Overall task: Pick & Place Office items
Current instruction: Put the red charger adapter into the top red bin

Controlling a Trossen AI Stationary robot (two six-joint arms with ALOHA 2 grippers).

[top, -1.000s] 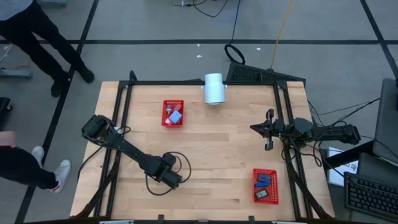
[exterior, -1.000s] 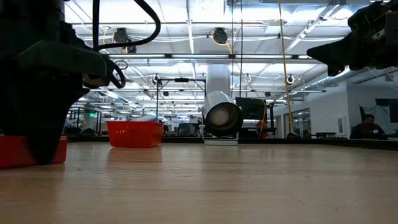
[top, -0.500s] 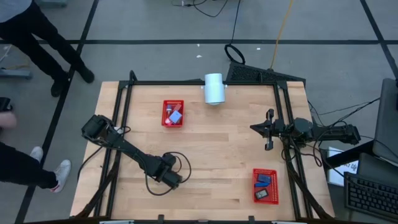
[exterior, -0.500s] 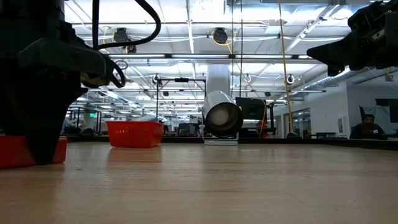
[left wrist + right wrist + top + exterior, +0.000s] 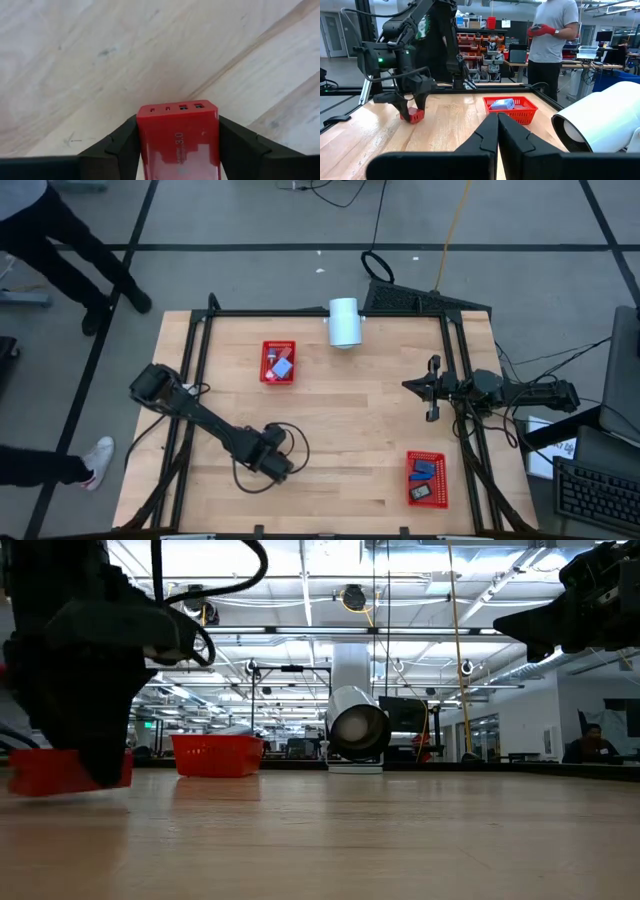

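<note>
Red office item (image 5: 178, 140) pinched by left gripper (image 5: 277, 465); right gripper (image 5: 432, 390) pressed together, baskets (image 5: 278, 362) apart.

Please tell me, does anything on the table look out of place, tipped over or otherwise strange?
One thing stands out: the white cylinder lies on its side at the table's far edge, its open end facing the low camera. Both red baskets sit upright with items inside. The left gripper holds a red block squarely.
</note>
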